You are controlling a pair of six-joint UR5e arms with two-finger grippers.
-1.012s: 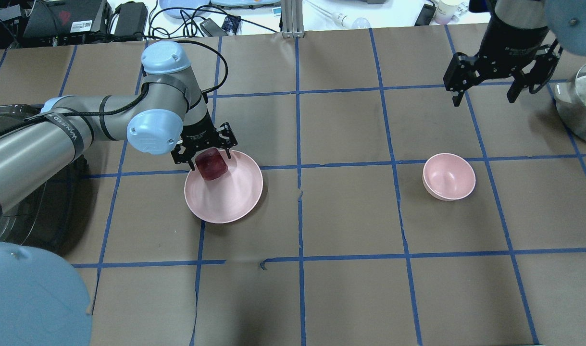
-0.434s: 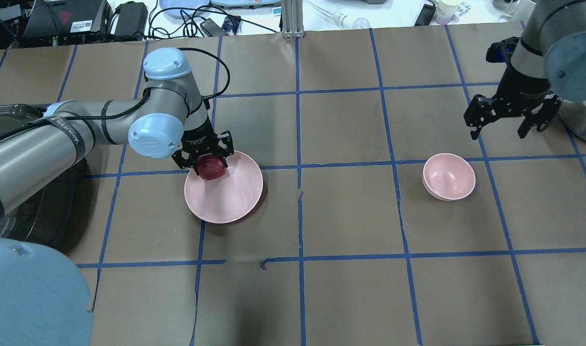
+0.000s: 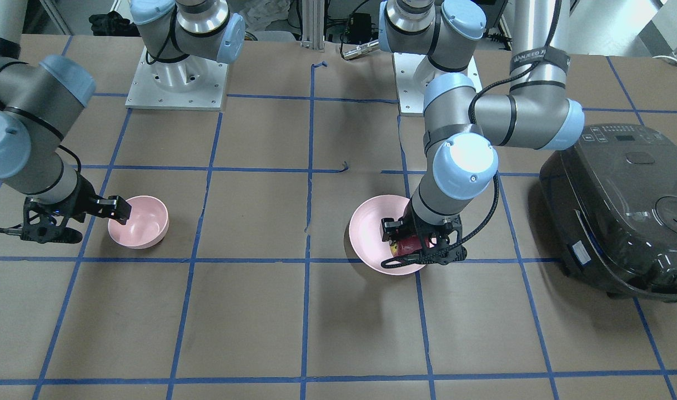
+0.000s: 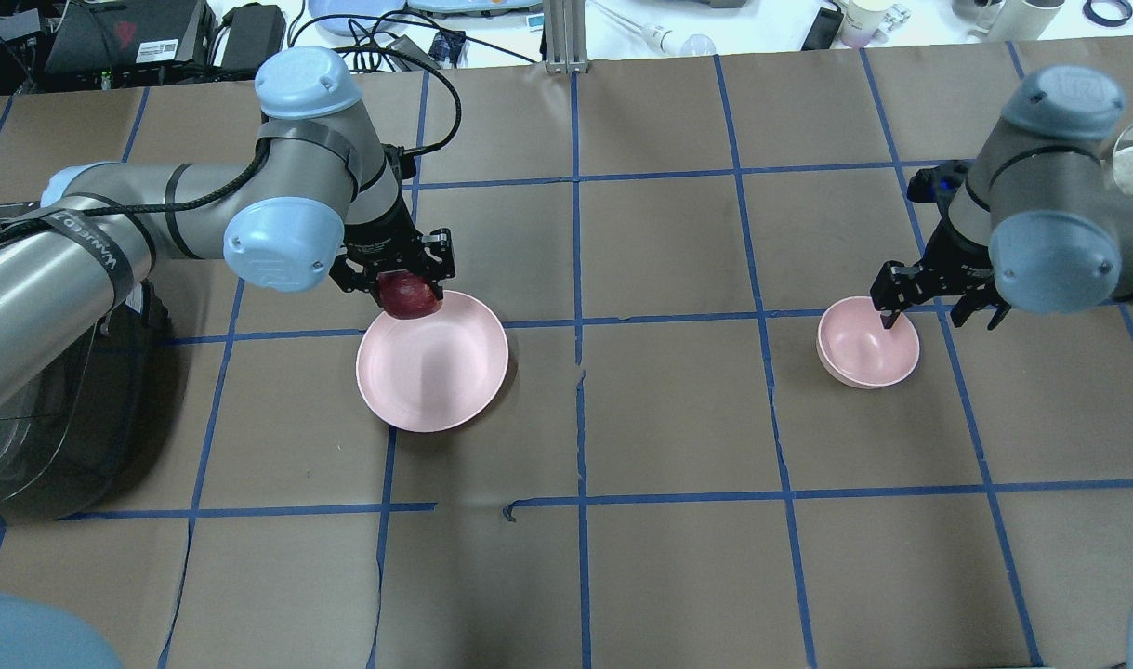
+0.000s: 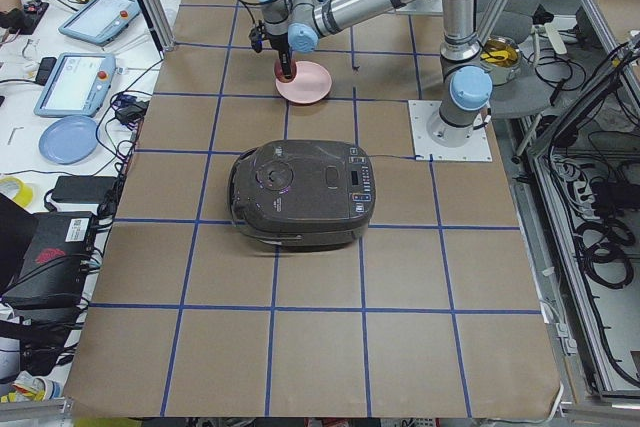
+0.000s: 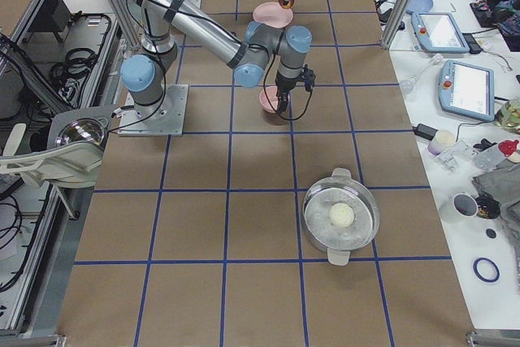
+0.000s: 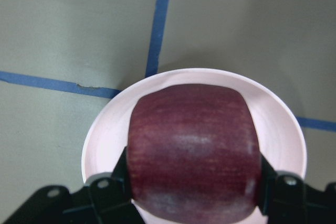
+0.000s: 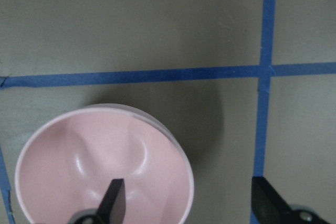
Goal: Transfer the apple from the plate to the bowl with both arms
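Note:
The dark red apple (image 4: 408,295) is held in my left gripper (image 4: 401,283), which is shut on it, just above the far part of the wide pink plate (image 4: 433,372). In the left wrist view the apple (image 7: 194,150) sits between the fingers over the plate (image 7: 102,129). In the front view the apple (image 3: 407,244) shows a yellowish patch. My right gripper (image 4: 938,311) is open and empty, low over the small pink bowl (image 4: 863,358). One finger (image 8: 114,200) hangs above the bowl (image 8: 63,156) and the other is outside its rim.
A black rice cooker (image 4: 55,418) stands at the table's left end, close under my left arm. A steel pot with a glass lid (image 6: 341,217) stands at the right end. Brown paper with blue tape lines covers the table.
My left gripper has closed on the apple and lifted it a little off the plate. My right arm has swung in and come down to the bowl, still open.

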